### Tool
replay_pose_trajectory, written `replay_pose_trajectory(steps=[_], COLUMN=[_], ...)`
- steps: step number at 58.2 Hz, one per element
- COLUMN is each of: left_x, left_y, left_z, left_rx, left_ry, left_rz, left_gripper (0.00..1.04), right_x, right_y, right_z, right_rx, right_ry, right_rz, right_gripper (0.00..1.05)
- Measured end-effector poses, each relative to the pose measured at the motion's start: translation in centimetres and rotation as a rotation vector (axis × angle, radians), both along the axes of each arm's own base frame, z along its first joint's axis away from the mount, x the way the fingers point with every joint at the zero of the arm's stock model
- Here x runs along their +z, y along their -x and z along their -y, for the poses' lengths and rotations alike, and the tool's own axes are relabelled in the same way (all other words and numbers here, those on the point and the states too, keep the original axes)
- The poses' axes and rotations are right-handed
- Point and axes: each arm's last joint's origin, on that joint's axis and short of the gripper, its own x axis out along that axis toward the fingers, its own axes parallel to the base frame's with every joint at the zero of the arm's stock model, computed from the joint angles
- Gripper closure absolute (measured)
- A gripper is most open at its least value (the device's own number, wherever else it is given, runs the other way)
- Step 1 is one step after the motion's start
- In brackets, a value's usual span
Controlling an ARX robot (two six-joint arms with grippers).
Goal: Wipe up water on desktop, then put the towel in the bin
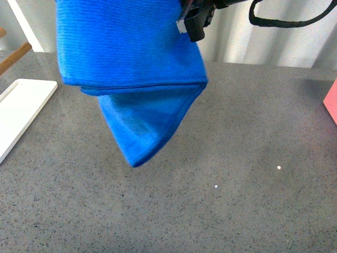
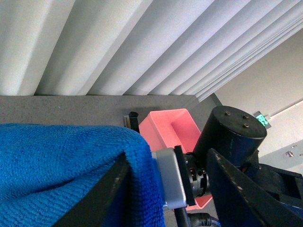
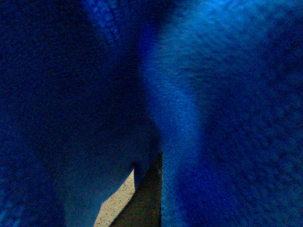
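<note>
The blue towel [image 1: 131, 68] hangs folded and floppy in the air above the speckled grey desktop [image 1: 237, 200]. My right gripper [image 1: 195, 23] is shut on the towel's upper right edge at the top of the front view. The towel [image 3: 213, 104] fills the right wrist view and hides the fingers there, leaving only a sliver of desktop [image 3: 116, 208]. My left gripper [image 2: 168, 158] is open. Its dark fingers [image 2: 236, 189] stand either side of the towel's edge [image 2: 61, 165] and the right arm's wrist. The left gripper does not show in the front view.
A pink bin [image 2: 170, 125] stands on the desktop by the curtain and shows at the right edge of the front view [image 1: 331, 100]. A white flat tray [image 1: 21, 110] lies at the left. Two small white specks [image 1: 278, 167] lie on the desktop at the right.
</note>
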Motion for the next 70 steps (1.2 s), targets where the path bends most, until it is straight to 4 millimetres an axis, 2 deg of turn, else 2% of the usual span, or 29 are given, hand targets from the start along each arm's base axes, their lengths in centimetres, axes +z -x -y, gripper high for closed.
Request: replay_pose_trajectory(steps=[2,10,16,17,28,41,56,60,64,70], left_x=[0.0,0.0,0.0,0.0,0.0,0.0,0.0,-0.2,-1.1,-2.8], left_y=[0.0,0.0,0.0,0.0,0.0,0.0,0.0,0.3,1.0,2.8], left_z=[0.0,0.0,0.0,0.0,0.0,0.0,0.0,0.3,-0.5,-2.0], left_rx=[0.0,0.001,0.0,0.0,0.0,0.0,0.0,0.193,0.461,0.699], left_ry=[0.0,0.0,0.0,-0.001,-0.001,-0.002,-0.002,-0.088,-0.204,-0.351], left_rz=[0.0,0.0,0.0,0.001,0.001,0.002,0.003,0.142,0.281,0.357], left_gripper=[0.46,0.26,0.06,0.05,0.07,0.07,0.07,0.15,0.25,0.4], right_x=[0.2,0.8,0.9,0.9,0.9,1.8,1.7,1.6,1.6,1.6], right_y=[0.1,0.3,0.5,0.6,0.8,1.2,1.4,1.5,1.6,1.6], right_z=[0.1,0.3,0.3,0.4,0.7,1.9,2.6,2.6,2.7,2.7], right_rx=[-0.001,-0.004,-0.006,-0.006,-0.027,-0.056,-0.07,-0.07,-0.071,-0.071], right_ry=[-0.003,-0.012,-0.012,-0.012,-0.026,-0.044,-0.043,-0.044,-0.044,-0.044], right_rz=[0.006,0.019,0.02,0.019,0.027,0.04,0.031,0.031,0.031,0.031], right_gripper=[1.02,1.02,1.02,1.02,1.02,1.02,1.02,1.02,1.02,1.02])
